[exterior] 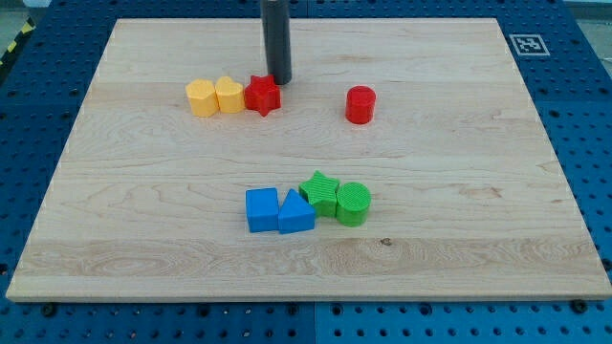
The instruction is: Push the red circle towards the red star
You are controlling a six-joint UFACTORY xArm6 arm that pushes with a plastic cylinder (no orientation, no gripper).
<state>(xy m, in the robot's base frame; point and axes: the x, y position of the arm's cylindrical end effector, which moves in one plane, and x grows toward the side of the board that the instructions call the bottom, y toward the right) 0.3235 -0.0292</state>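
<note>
The red circle (360, 104) is a short cylinder standing alone right of centre in the upper half of the wooden board (143, 239). The red star (262, 95) lies to its left, at the right end of a row with two yellow blocks. My tip (278, 80) is down on the board just above and to the right of the red star, very close to it or touching it. The tip is well to the left of the red circle.
A yellow hexagon (201, 97) and a yellow heart-like block (229, 95) sit to the star's left. Lower down sit a blue cube (262, 209), a blue triangle (295, 213), a green star (320, 193) and a green circle (353, 203).
</note>
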